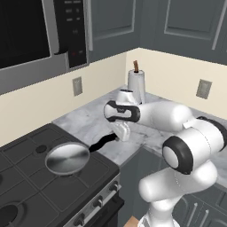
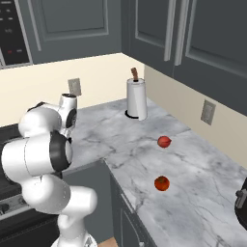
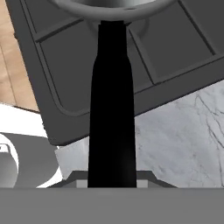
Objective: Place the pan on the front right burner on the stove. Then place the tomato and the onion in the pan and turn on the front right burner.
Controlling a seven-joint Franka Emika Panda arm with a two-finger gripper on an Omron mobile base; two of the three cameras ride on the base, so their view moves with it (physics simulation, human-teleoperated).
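Note:
The silver pan [image 1: 67,158] lies over the front right part of the black stove [image 1: 26,195], and the front right burner is hidden under it. Whether the pan rests on the grate or hangs just above it, I cannot tell. Its black handle [image 1: 103,142] points toward the counter, and my gripper [image 1: 119,134] is shut on its end. In the hand view the handle [image 3: 111,109] runs straight up from between the fingertips of my gripper [image 3: 111,181] to the pan's rim [image 3: 113,11]. On the marble counter lie the orange-red tomato [image 2: 161,183] and, farther back, the darker red onion [image 2: 164,141].
A paper towel roll [image 2: 136,99] stands in the counter's back corner. A microwave [image 1: 35,35] hangs above the stove. Round knobs [image 1: 98,201] line the silver front panel. A dark object [image 2: 241,205] sits at the counter's far right edge.

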